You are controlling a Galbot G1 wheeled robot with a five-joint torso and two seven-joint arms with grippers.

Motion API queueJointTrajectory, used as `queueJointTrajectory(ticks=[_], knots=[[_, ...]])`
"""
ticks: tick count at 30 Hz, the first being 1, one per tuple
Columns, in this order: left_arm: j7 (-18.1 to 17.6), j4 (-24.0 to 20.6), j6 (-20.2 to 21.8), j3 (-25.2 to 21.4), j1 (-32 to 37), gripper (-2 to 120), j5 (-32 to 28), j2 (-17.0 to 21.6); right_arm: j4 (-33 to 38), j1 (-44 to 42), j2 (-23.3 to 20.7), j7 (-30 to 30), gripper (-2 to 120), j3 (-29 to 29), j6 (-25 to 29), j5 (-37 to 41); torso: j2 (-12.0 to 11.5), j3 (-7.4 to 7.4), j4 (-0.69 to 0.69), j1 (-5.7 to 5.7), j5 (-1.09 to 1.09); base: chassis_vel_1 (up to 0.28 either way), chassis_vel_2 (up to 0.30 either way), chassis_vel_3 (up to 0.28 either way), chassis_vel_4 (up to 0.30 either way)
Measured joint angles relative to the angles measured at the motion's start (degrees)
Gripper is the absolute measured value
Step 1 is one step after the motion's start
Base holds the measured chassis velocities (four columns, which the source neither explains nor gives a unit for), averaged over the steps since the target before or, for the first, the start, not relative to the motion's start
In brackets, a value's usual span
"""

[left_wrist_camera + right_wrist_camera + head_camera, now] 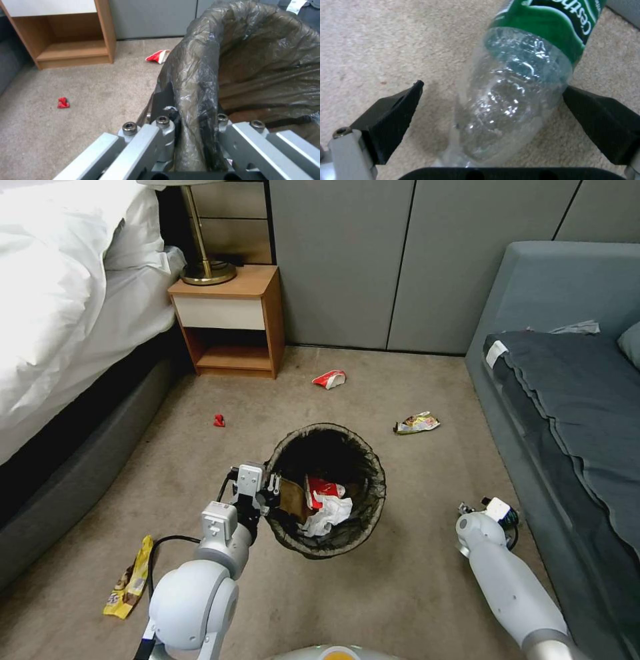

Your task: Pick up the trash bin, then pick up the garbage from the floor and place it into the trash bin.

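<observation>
The trash bin (375, 468), lined with a dark bag, hangs tilted above the floor (400, 593). My left gripper (268, 495) is shut on its left rim; the left wrist view shows the fingers (163, 100) pinching the bag-covered rim (195, 82). Inside lie brown paper (292, 500), a red-and-white wrapper (324, 489) and white tissue (331, 513). My right gripper (492, 508) is low beside the sofa. In its wrist view it (493, 87) stands open around a clear green-labelled bottle (513, 95) lying on the carpet; one finger (596, 112) touches the bottle.
Loose garbage on the carpet: a red-and-white wrapper (329, 379), a small red scrap (219, 421), a snack wrapper (416, 423) and a yellow wrapper (130, 578). A bed (60, 313) and nightstand (230, 323) stand at the left, a grey sofa (567, 380) at the right.
</observation>
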Motion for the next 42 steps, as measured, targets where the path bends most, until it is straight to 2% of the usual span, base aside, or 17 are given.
queueJointTrajectory(ticks=[8, 10, 12, 14, 15, 17, 19, 21, 32, 34, 36, 37, 38, 39, 42], knots=[[0.0, 0.4, -0.1, 0.0, -0.1, 5, -0.1, 0.0, -1.1, -0.1, -0.3, -1.4, 100, 0.1, 0.4, 0.9, 0.0, 0.00, 0.00, 0.00, 0.00, 0.000, 0.000, 0.000, 0.000], [0.0, 0.5, -0.1, 0.0, -0.2, 5, -0.2, 0.0, -1.5, -0.1, -0.3, -1.7, 90, 0.1, 0.7, 1.0, 0.0, 0.00, 0.00, 0.00, -0.02, 0.000, 0.000, 0.000, 0.000], [0.0, 0.5, -0.1, 0.0, -0.3, 5, -0.3, 0.0, -1.5, -0.2, -0.3, -1.7, 88, 0.1, 0.8, 1.0, 0.0, -0.01, -0.01, 0.00, -0.03, 0.000, 0.000, 0.000, 0.000], [0.1, 0.6, -0.1, 0.0, -0.3, 5, -0.3, 0.0, -0.9, -0.8, -0.3, -1.8, 79, 0.1, 1.1, 0.8, 0.0, -0.01, -0.01, 0.00, -0.04, 0.000, 0.000, 0.000, 0.000], [0.1, 0.6, -0.1, 0.0, -0.3, 5, -0.3, 0.0, -0.9, -0.8, -0.3, -1.8, 79, 0.1, 1.1, 0.8, 0.0, -0.01, -0.01, 0.00, -0.04, 0.000, 0.000, 0.000, 0.000], [0.1, 0.7, -0.2, -0.1, -0.3, 5, -0.3, 0.0, -0.3, -1.4, -0.4, -2.0, 67, 0.1, 1.2, 0.8, 0.0, -0.01, -0.04, -0.01, -0.06, 0.000, 0.000, 0.000, 0.000], [0.1, 0.7, -0.2, -0.1, -0.3, 5, -0.4, 0.0, -0.2, -1.5, -0.4, -2.1, 64, 0.1, 1.3, 0.8, 0.0, -0.01, -0.04, -0.01, -0.07, 0.000, 0.000, 0.000, 0.000], [0.2, 0.8, -0.2, -0.3, -0.3, 5, -0.5, 0.1, -0.1, -1.9, -0.3, -2.3, 54, 0.2, 1.7, 0.6, 0.0, -0.02, -0.04, -0.01, -0.08, 0.000, 0.000, 0.000, 0.000], [0.2, 1.3, -0.4, -0.3, -0.5, 5, -0.7, 0.1, 2.2, -3.9, -0.5, -3.0, 32, 0.2, 2.5, -0.3, 0.0, -0.01, 0.03, -0.01, 0.05, 0.000, 0.000, 0.000, 0.000], [0.2, 1.3, -0.4, -0.3, -0.6, 5, -0.7, 0.1, 6.1, -5.9, -1.1, -3.3, 26, 0.2, 2.7, -1.4, 0.0, 0.01, 0.07, 0.00, 0.18, 0.000, 0.000, 0.000, 0.000], [0.2, 1.3, -0.4, -0.4, -0.6, 5, -0.7, 0.1, 7.6, -6.6, -1.3, -3.3, 25, 0.4, 2.7, -2.0, 0.0, 0.01, 0.07, 0.00, 0.19, 0.000, 0.000, 0.000, 0.000], [0.2, 1.3, -0.4, -0.5, -0.5, 5, -0.8, 0.1, 11.9, -8.4, -1.9, -4.0, 24, 1.6, 2.5, -4.3, 0.0, 0.00, 0.07, 0.00, 0.10, 0.000, 0.000, 0.000, 0.000], [0.2, 1.3, -0.4, -0.7, -0.5, 5, -0.9, 0.1, 17.6, -10.6, -2.1, -5.6, 24, 4.1, 1.2, -7.8, 0.0, 0.01, 0.01, 0.00, 0.03, 0.000, 0.000, 0.000, 0.000], [0.2, 1.3, -0.4, -0.7, -0.5, 5, -0.9, 0.1, 17.6, -10.6, -2.1, -5.6, 24, 4.1, 1.2, -7.8, 0.0, 0.01, 0.01, 0.00, 0.03, 0.000, 0.000, 0.000, 0.000], [0.2, 1.4, -0.4, -0.7, -0.6, 5, -0.9, 0.1, 31.0, -15.6, -1.5, -12.1, 24, 10.6, -2.6, -16.2, 0.0, 0.00, 0.00, 0.00, -0.02, 0.000, 0.000, 0.000, 0.000]])
